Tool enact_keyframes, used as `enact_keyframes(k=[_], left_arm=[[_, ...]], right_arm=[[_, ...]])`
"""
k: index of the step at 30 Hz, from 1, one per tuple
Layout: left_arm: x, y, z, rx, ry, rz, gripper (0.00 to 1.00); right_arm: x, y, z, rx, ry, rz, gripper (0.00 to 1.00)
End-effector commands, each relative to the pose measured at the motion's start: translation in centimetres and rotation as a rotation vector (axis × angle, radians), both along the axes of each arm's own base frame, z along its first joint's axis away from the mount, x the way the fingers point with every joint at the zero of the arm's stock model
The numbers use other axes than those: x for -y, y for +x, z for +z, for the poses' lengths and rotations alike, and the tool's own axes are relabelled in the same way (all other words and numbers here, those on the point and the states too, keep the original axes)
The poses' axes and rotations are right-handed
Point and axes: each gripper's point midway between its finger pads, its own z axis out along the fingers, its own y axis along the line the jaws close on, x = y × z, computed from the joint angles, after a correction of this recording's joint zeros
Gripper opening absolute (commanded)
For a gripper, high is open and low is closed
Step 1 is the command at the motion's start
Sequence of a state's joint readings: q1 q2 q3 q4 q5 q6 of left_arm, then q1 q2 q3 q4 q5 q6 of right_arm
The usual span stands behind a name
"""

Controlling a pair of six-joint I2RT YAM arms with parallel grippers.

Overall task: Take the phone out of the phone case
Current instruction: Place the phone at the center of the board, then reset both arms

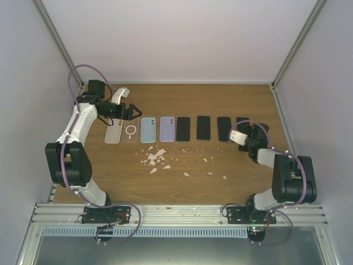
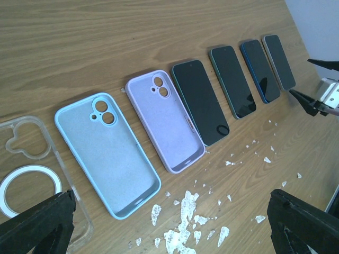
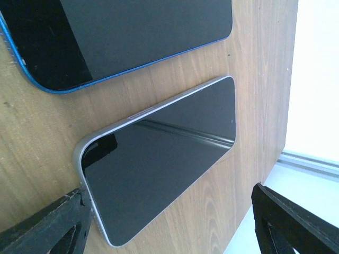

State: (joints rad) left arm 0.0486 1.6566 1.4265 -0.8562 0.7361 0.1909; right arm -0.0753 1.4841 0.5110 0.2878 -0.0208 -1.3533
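Where our right gripper (image 3: 168, 198) hangs released, jaws wide, the silver-edged phone (image 3: 159, 153) lies flat on the table (image 3: 259, 95) just beneath, rightmost in the row, long axis pointing away from the bases.

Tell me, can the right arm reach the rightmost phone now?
Probably yes. The right gripper hangs open over the rightmost phone, with nothing between them; the blue phone beside it lies apart.
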Motion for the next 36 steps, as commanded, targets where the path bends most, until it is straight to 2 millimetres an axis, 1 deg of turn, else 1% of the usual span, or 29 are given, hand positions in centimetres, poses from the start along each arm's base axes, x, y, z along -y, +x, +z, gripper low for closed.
enact_keyframes(k=[1,3,5,11,15,17,19,23,25,28,32,34,36], left_arm=[[-0.2,0.5,1.5,0.051,-0.002,0.004,0.99],[-0.2,0.6,1.5,0.049,-0.001,0.006,0.99],[-0.2,0.7,1.5,0.048,0.002,0.007,0.99],[-0.4,1.0,2.5,0.074,0.011,0.005,0.99],[-0.9,1.5,4.2,0.111,0.006,0.010,0.99],[-1.3,1.8,5.4,0.134,-0.007,0.016,0.99],[-1.9,2.2,6.8,0.161,-0.027,0.033,0.99],[-4.1,3.2,9.8,0.229,-0.037,0.090,0.99],[-5.4,3.3,11.6,0.276,-0.044,0.116,0.99],[-7.9,3.5,14.2,0.353,-0.051,0.196,0.99],[-10.8,3.4,16.6,0.415,-0.015,0.271,0.99],[-12.0,3.2,17.4,0.436,0.021,0.280,0.99],[-13.0,2.8,17.7,0.445,0.052,0.298,0.99]], right_arm=[[0.1,-0.2,2.0,0.027,0.018,0.003,0.83],[-0.3,-0.5,3.0,0.036,0.031,0.017,0.85],[-0.6,-0.8,3.9,0.042,0.049,0.026,0.90],[-0.9,-0.6,7.4,0.071,0.103,0.008,0.95],[-1.5,0.1,10.6,0.094,0.193,-0.018,0.98],[-1.8,0.9,13.1,0.121,0.249,-0.029,0.99],[-2.1,1.3,15.0,0.132,0.306,-0.040,1.00],[-2.9,2.0,18.5,0.146,0.431,-0.062,1.00],[-3.2,2.2,20.1,0.154,0.486,-0.074,1.00],[-3.5,2.4,21.9,0.157,0.570,-0.108,1.00],[-3.6,2.5,23.2,0.135,0.685,-0.181,0.99],[-3.6,2.3,23.3,0.114,0.738,-0.204,1.00],[-3.8,2.1,23.4,0.097,0.793,-0.219,1.00]])
